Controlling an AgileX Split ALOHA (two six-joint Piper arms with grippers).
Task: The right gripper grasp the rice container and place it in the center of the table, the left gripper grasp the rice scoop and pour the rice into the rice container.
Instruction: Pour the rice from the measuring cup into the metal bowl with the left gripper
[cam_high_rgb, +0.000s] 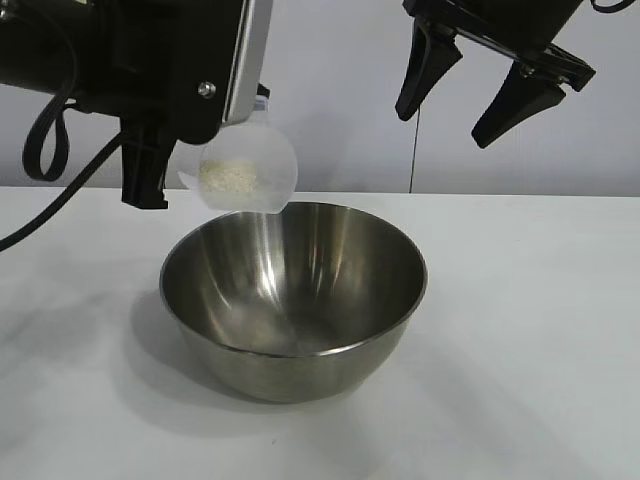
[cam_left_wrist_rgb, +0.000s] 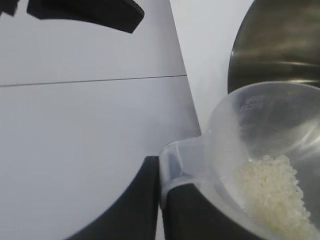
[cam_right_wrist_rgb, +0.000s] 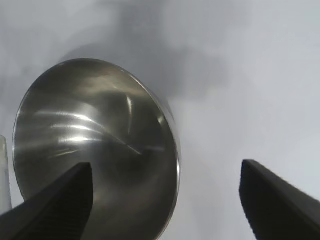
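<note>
Exterior view: left gripper clamped on tipped rice scoop over rice container — to pour rice; right gripper spread wide, empty.

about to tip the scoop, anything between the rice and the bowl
Nothing visible. The left gripper holds the scoop tilted just above the bowl's far rim, the rice still inside it. The bowl's inside looks bare. The right gripper hangs open, up and to the side.

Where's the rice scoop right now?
In the exterior view the scoop hangs tipped in the left gripper, just above the bowl's far left rim, rice inside it.
</note>
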